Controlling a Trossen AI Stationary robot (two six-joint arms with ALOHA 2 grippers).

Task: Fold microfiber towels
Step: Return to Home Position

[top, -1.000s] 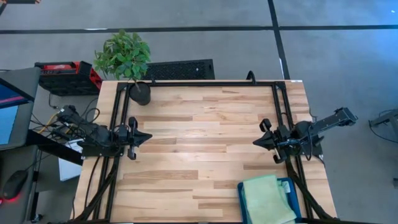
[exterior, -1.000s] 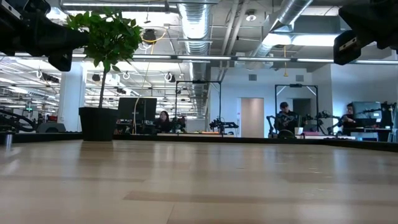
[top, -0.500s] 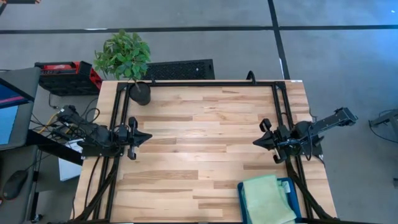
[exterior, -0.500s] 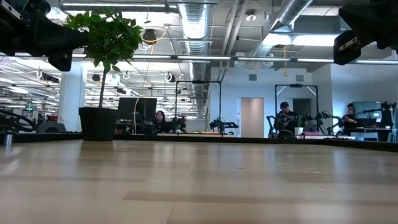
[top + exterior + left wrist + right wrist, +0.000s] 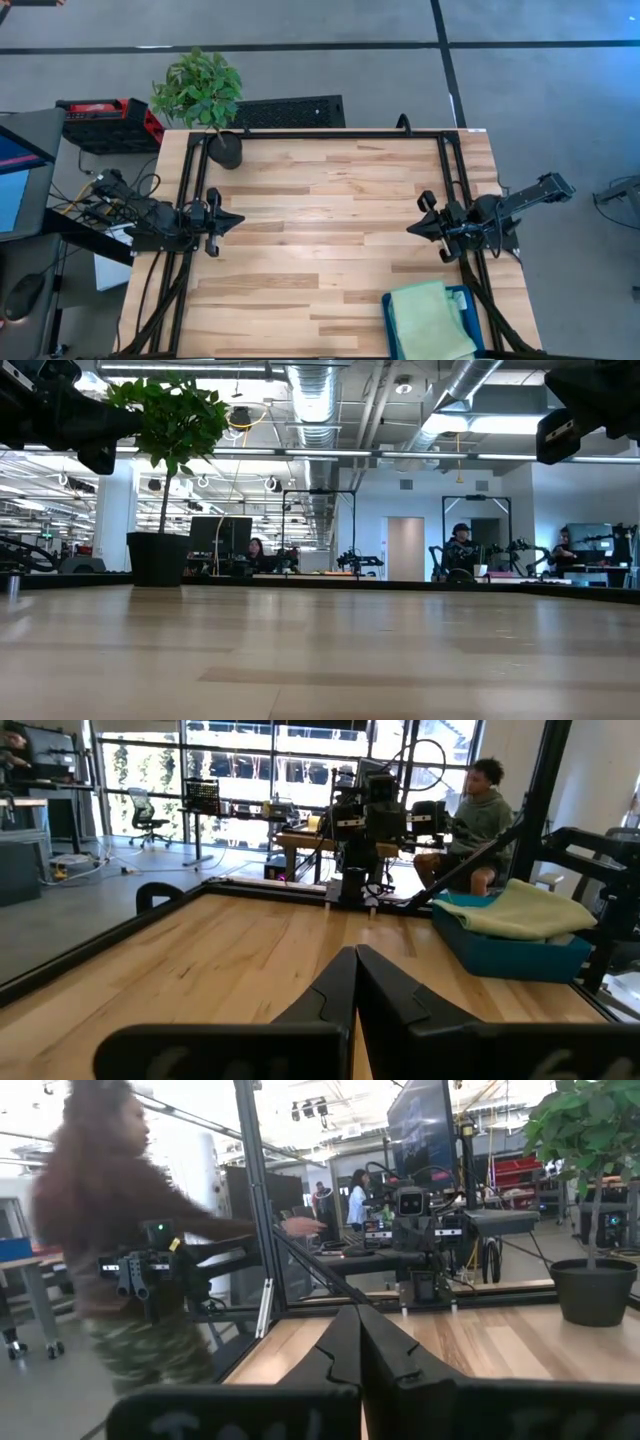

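- High view: the left hand (image 5: 238, 221) and the right hand (image 5: 412, 229) sit at opposite sides of the surface (image 5: 320, 180). The green towel (image 5: 430, 318) lies on top in the bin (image 5: 387, 318), at the near right corner.
- Low view: both arms hang high, off the wood.
- Left wrist view: the fingers are clenched on nothing.
- Right wrist view: clenched and empty too. A good home pose, I think, needs both hands level and away from the bin.

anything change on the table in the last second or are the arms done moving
Nothing visibly changed on the table. The left gripper and right gripper stay parked at their own sides, both shut and empty. The green towel lies as before on top in the teal bin. Only a person in the room behind shifted slightly.
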